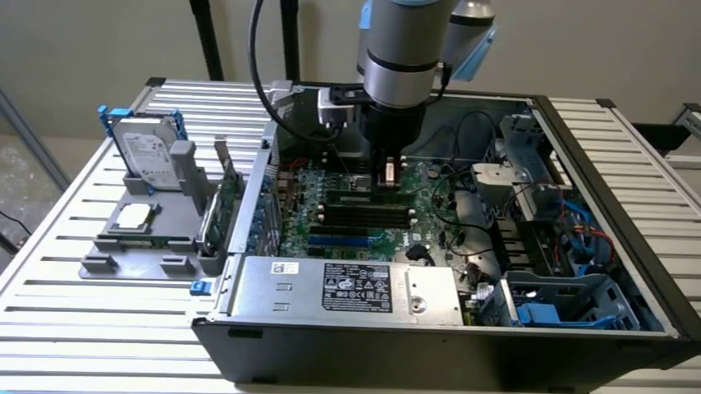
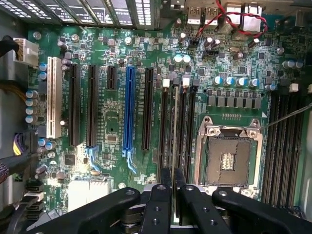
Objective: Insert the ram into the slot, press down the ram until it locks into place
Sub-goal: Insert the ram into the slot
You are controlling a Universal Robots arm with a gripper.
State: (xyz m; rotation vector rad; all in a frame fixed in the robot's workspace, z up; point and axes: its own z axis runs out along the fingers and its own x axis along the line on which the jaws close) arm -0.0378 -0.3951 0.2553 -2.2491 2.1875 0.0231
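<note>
Wrist view has the ram [image 2: 174, 146] edge-on, a thin pale-green strip lying along the slot [image 2: 175, 102], in line with the bank of parallel black sockets around it. Whether it is fully seated there cannot be told. The gripper [image 2: 173, 176] straddles the strip, and its black fingers [image 2: 163, 200] are clenched close on either face of the ram, grasping it.

Just beside that bank sits the open metal processor socket [image 2: 228, 156], and on the other side the long blue socket [image 2: 129, 112] stands among black expansion sockets, all on the large green motherboard [image 2: 112, 58].

In the exterior view the silver arm [image 1: 403, 57] comes straight down at the upper centre of the frame, the gripper reaching the board in the middle of the open computer case [image 1: 438, 345]. A grey power supply [image 1: 345, 287] with a black label lies in the lower centre of the case. At the exterior view's left a hard drive [image 1: 148, 152] stands in a grey holder [image 1: 143, 246] on the slatted table [image 1: 55, 279], well apart from the gripper
</note>
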